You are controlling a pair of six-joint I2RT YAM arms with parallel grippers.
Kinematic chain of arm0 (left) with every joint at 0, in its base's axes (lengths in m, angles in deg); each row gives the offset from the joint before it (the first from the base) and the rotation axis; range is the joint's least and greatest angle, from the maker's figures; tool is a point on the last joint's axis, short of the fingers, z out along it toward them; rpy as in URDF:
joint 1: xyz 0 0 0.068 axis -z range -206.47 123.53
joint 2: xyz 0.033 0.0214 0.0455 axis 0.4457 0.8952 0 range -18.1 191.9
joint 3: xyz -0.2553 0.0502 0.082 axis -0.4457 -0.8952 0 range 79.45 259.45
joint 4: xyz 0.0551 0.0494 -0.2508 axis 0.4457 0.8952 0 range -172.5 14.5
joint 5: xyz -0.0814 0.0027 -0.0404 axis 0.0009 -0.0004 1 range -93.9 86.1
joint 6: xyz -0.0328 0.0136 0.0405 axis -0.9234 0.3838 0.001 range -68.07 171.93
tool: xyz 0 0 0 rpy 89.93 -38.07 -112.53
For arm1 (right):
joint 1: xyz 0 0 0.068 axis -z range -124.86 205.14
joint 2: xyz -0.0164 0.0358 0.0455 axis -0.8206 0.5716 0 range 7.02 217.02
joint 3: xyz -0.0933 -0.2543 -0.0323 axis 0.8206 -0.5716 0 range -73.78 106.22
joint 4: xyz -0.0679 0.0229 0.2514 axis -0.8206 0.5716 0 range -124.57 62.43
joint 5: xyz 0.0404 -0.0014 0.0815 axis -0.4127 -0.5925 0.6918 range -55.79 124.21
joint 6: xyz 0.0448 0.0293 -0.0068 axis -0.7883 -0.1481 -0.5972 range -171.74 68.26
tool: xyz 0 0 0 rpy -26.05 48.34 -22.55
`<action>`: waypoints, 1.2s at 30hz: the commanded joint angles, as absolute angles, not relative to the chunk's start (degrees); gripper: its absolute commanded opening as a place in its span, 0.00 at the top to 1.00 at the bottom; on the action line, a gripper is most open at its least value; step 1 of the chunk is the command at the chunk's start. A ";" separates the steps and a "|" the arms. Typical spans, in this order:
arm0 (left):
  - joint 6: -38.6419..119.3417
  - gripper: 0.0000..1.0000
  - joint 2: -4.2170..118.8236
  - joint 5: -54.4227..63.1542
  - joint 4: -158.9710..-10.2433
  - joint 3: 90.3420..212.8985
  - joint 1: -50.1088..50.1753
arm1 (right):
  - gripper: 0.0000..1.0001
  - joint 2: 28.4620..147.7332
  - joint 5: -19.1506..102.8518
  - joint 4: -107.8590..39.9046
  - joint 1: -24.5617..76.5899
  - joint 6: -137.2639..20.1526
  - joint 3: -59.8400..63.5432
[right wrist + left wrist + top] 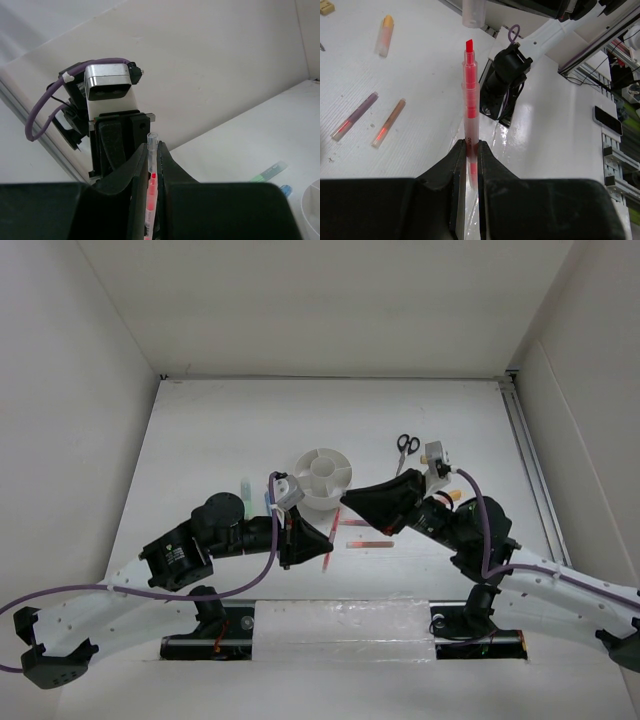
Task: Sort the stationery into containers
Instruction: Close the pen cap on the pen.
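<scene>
2 grippers meet just in front of the round white plastic desk organizer [322,450], which sits mid-table on the white table [200,430].

Left gripper [471,147]: fingers nearly closed on a clear-bodied red highlighter pen [470,100], clamped at its lower barrel. Pen is off the table, pointing away from the wrist camera, with its red chisel tip bare.

Right gripper [152,150]: fingers nearly closed, pinching an empty clear plastic cap. Closed end of the cap stands clear above the fingertips.

Loose items on the table:
- black-handled scissors [405,445], right of the organizer and beyond it
- short green marker [245,485], left of the organizer, with a short blue marker [285,189] just beside it
- 2 thin pink pens [368,543], near side, between the arms
- orange-yellow marker [384,35] and tiny tan eraser [326,7], right side, apart from each other
</scene>
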State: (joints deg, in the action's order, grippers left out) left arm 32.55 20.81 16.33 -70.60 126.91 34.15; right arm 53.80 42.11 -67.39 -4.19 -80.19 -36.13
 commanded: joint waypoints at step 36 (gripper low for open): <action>32.86 1.00 20.22 17.90 -73.54 126.82 33.83 | 1.00 53.77 43.17 -68.85 -4.71 -80.22 -35.46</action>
State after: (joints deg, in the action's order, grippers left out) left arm 32.55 20.81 16.90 -70.65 126.91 34.15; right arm 53.74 42.18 -65.93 -4.19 -80.03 -36.13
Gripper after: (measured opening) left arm 0.043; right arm 0.142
